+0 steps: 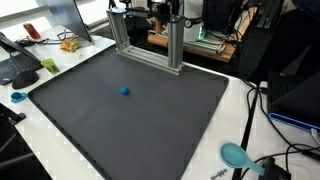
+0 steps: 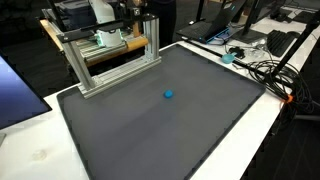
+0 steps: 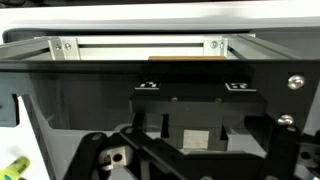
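While the small blue ball [image 1: 125,90] lies near the middle of the dark grey mat [image 1: 150,125], well apart from the aluminium frame [image 1: 178,45], the gripper [image 3: 190,165] stands wide open, holding nothing.

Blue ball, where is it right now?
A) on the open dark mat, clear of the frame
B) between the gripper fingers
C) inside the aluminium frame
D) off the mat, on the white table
A: in both exterior views the blue ball lies alone on the dark mat, apart from the aluminium frame at the mat's far edge.
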Tool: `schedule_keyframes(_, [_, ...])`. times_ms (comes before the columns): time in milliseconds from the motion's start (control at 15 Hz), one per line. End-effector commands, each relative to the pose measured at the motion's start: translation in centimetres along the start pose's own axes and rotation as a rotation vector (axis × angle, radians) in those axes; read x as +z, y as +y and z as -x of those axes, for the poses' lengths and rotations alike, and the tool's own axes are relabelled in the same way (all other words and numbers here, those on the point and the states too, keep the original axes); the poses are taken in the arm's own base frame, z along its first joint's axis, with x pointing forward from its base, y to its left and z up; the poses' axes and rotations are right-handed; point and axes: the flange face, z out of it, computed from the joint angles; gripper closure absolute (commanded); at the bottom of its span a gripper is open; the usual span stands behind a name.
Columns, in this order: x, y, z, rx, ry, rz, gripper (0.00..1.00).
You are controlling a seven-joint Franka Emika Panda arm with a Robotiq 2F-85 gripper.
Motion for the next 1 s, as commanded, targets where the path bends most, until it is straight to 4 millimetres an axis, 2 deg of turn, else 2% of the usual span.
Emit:
schedule_keyframes(0, [0.1,0.32,0.32,-0.022,0.005,-0.022,0.05])
schedule_keyframes(67, [0.11,0.27,0.32,-0.024,0.003,-0.021,0.26])
schedule_keyframes(200, [0.11,0.23,0.33,-0.026,0.001,-0.018,0.31])
schedule_keyframes(533, [0.11,0.42,0.36,-0.012,-0.008,-0.008,0.66])
schedule_keyframes(933, [0.25,-0.37,0.29,0.004,-0.007,-0.006,0.73])
